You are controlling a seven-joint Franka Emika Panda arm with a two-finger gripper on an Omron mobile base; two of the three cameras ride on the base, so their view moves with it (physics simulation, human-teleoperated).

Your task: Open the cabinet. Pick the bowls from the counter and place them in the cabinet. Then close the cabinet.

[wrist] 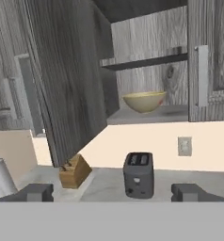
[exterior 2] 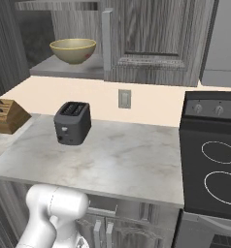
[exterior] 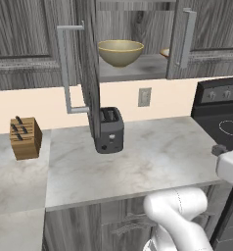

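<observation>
We are finding the cabinet (exterior: 138, 59) with its left door (exterior: 89, 68) swinging wide open and its right door (exterior: 201, 39) standing nearly shut. The olive-yellow bowl (exterior: 120, 52) is sitting on the shelf (exterior: 138, 68) near its front edge; a second bowl (exterior: 165, 52) is peeking out beside the right door. The gripper (wrist: 113, 192) is hanging back with jaws spread wide, holding nothing. On the counter (exterior: 152, 162), a toaster (exterior: 109, 130) is standing near the back edge, a knife block (exterior: 25, 138) toward the left end.

counter (exterior: 152, 162): toaster (exterior: 109, 130), knife block (exterior: 25, 138) | cabinet shelf (exterior: 152, 66): bowl (exterior: 120, 52)
</observation>
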